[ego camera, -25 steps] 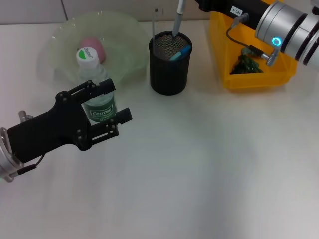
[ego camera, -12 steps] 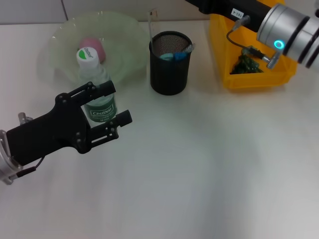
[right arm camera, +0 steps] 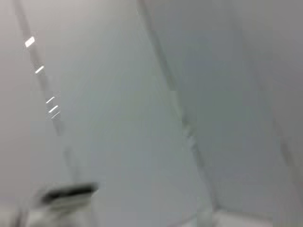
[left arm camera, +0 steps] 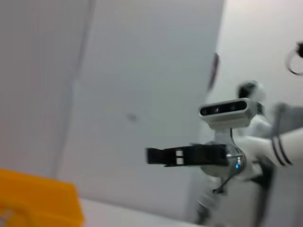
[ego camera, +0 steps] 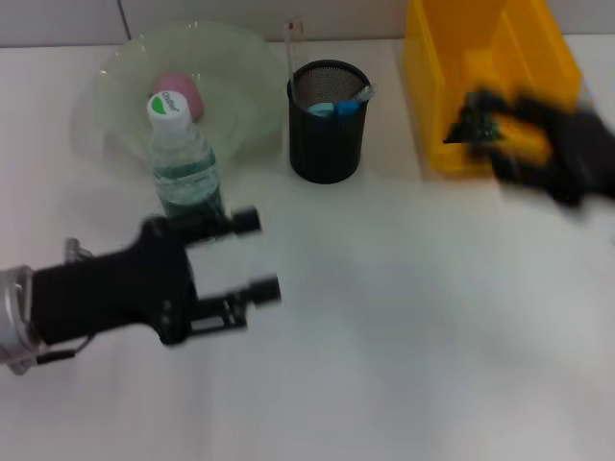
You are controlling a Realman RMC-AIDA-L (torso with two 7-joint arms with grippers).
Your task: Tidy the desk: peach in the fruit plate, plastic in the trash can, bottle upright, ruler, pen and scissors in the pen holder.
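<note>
One bottle (ego camera: 184,158) stands upright on the white desk (ego camera: 384,336), with its white and green cap at the top. It is free; nothing holds it. The left gripper (ego camera: 252,254) is just beside the bottle, on the side nearer to the robot, and its two fingers (ego camera: 245,221) are spread apart with only bare desk between them. The upper finger is well above the desk and overlaps the bottle in the head view, but I cannot tell if it touches it.

Behind the bottle, farther from the left gripper, lies the pale green fruit plate (ego camera: 115,86), and the pink peach (ego camera: 179,92) sits inside it. To the right of the plate stands the black mesh pen holder (ego camera: 327,134). A thin clear ruler (ego camera: 291,46) rises from its rim at the left, and something blue (ego camera: 336,108) lies inside, near the top.

Farther right is the yellow bin (ego camera: 452,86), with a dark green piece of plastic (ego camera: 473,123) in it. The right gripper (ego camera: 553,154) is at the near side of this bin, very blurred, but it is open.

The left wrist view shows the right arm's wrist camera (left arm camera: 226,109) and a corner of the yellow bin.
</note>
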